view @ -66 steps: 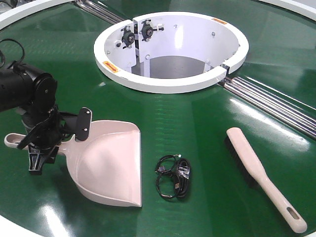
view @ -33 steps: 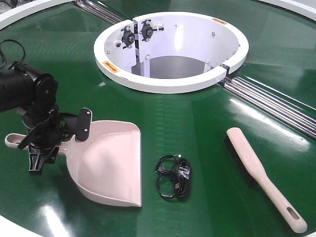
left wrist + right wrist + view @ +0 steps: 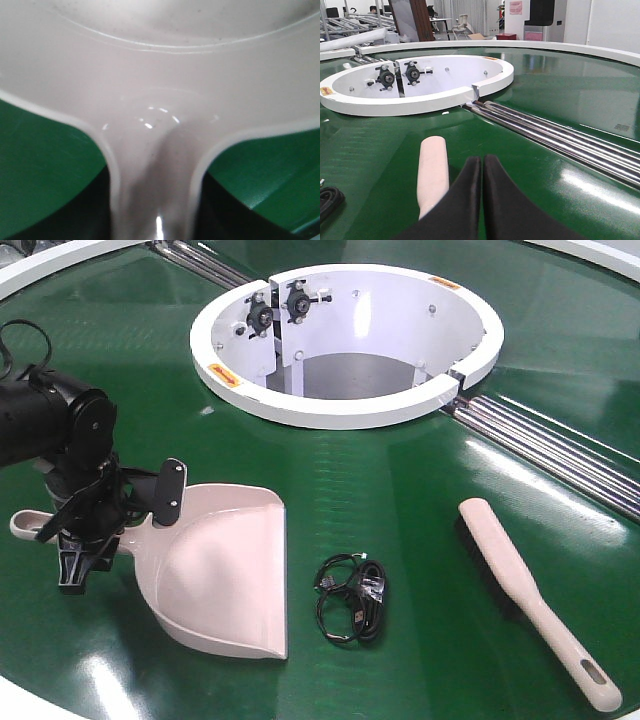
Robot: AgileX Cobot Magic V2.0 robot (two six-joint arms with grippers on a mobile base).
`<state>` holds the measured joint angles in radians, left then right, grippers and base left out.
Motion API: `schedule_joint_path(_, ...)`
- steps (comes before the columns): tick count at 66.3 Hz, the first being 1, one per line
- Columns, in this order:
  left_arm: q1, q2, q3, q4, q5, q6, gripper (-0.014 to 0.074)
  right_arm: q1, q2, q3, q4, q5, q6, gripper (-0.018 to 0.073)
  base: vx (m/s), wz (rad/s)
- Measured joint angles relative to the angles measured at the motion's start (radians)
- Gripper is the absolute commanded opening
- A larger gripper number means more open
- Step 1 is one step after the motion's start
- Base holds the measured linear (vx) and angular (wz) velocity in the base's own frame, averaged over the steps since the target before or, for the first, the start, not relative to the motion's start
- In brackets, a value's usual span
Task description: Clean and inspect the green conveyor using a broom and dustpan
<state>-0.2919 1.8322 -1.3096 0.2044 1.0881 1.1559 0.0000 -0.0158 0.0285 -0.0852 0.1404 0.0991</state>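
The green conveyor (image 3: 400, 490) fills the front view. The dustpan (image 3: 220, 580) lies flat at the front left, its handle pointing left. My left gripper (image 3: 75, 540) is shut on the dustpan handle; in the left wrist view the handle (image 3: 155, 200) runs between the dark fingers (image 3: 90, 215), with the tray (image 3: 160, 75) ahead. The broom (image 3: 510, 570) lies at the front right, its slotted end towards the front edge. My right gripper (image 3: 482, 161) is shut and empty, well above the belt. It is out of the front view.
A coiled black cable (image 3: 352, 598) lies between dustpan and broom; its edge shows in the right wrist view (image 3: 327, 197). The white ring-shaped opening wall (image 3: 340, 412) stands behind. Steel rollers (image 3: 560, 445) cross the belt at the right. The white rim (image 3: 30, 702) is at the front left.
Nothing has visibly moved.
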Motion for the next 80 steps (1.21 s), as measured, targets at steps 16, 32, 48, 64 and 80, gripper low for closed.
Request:
schedule_joint_path(16,0.0,0.0,0.0,0.0,0.0,0.0,-0.0007,0.0,0.0,0.0,0.0,0.0,0.0,-0.001,0.0,0.0)
schedule_joint_path(32,0.0,0.0,0.0,0.0,0.0,0.0,-0.0007,0.0,0.0,0.0,0.0,0.0,0.0,-0.001,0.0,0.0)
schedule_joint_path(48,0.0,0.0,0.0,0.0,0.0,0.0,-0.0007,0.0,0.0,0.0,0.0,0.0,0.0,-0.001,0.0,0.0)
schedule_joint_path(64,0.0,0.0,0.0,0.0,0.0,0.0,-0.0007,0.0,0.0,0.0,0.0,-0.036,0.005,-0.001,0.0,0.0)
schedule_joint_path(80,0.0,0.0,0.0,-0.002,0.0,0.001,-0.0007,0.0,0.0,0.0,0.0,-0.157,0.007,-0.001,0.0,0.0)
